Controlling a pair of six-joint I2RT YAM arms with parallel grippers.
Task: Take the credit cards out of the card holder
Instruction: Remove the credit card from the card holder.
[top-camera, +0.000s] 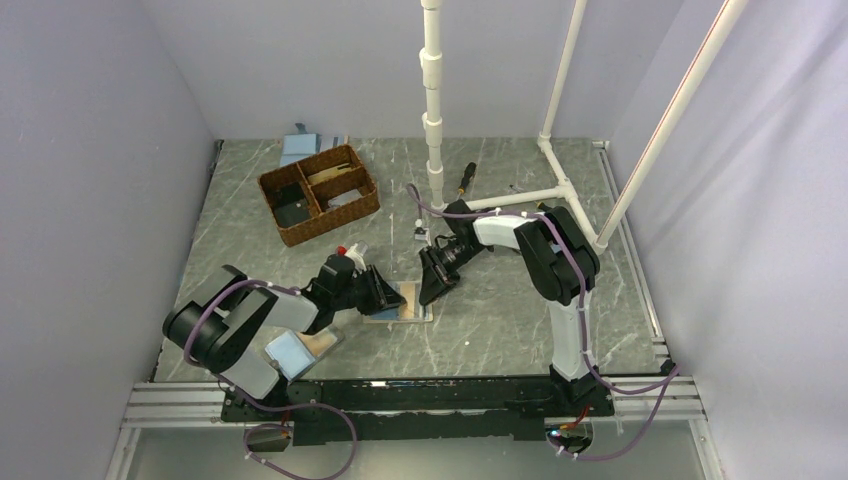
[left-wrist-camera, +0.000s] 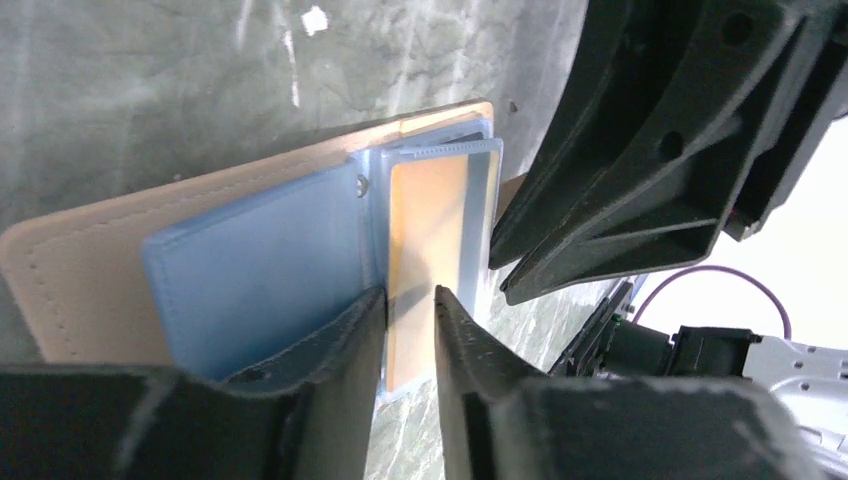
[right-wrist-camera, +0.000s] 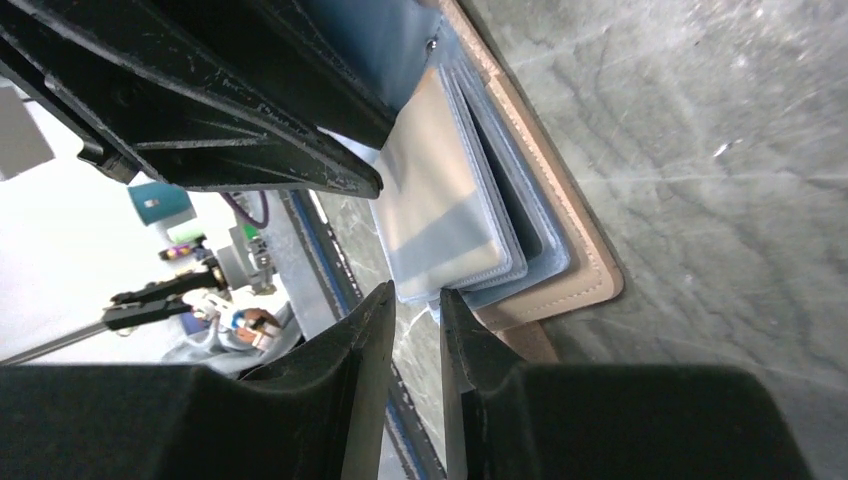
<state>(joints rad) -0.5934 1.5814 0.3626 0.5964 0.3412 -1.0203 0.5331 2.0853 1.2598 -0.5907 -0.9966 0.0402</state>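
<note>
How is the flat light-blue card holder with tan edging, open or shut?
Open: the card holder lies spread, its clear plastic sleeves showing.

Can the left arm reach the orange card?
Probably yes: the card holder lies open, and the left gripper sits right over the orange card in its clear sleeve, with nothing between them.

No legible text, no readable labels, brands, numbers or signs
</note>
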